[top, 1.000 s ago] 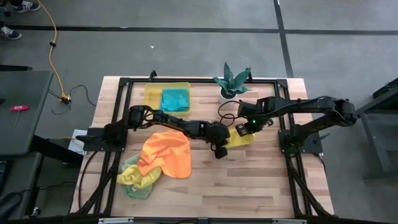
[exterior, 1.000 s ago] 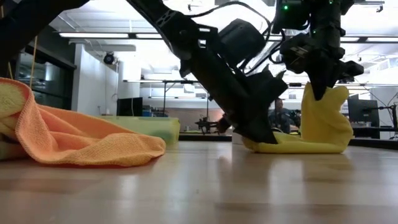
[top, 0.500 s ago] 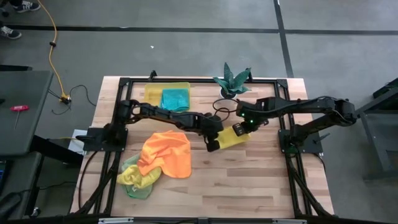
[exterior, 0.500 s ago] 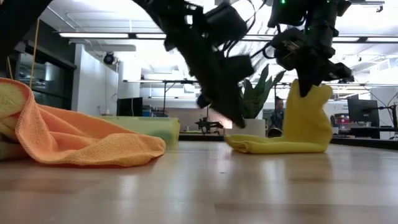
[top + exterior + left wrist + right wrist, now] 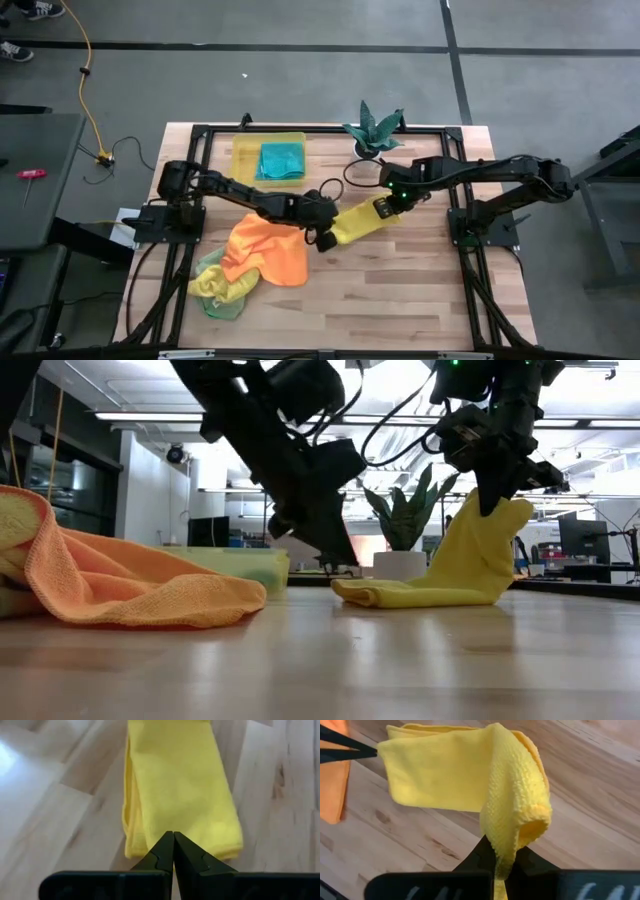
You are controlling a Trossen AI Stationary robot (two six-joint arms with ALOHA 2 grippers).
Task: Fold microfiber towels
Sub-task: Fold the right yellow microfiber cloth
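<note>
Between the two grippers, a folded yellow towel (image 5: 358, 223) is stretched out across the wooden table (image 5: 420, 300). One end is pinched and lifted off the boards by the closed fingers of the right gripper (image 5: 383, 208), while the opposite end lies free on the tabletop, below the left gripper (image 5: 325, 241), whose jaws are seen pressed together, empty, in the left wrist view. Just beside the left gripper, on the side away from the yellow cloth, an orange towel (image 5: 267, 248) is heaped over a crumpled light green and yellow towel (image 5: 218, 290). Behind the left arm, a teal towel (image 5: 281, 160) is seen lying folded inside a translucent yellow bin (image 5: 244, 150). Close behind the right gripper, a potted plant (image 5: 372, 128) is stood at the table's far edge.
</note>
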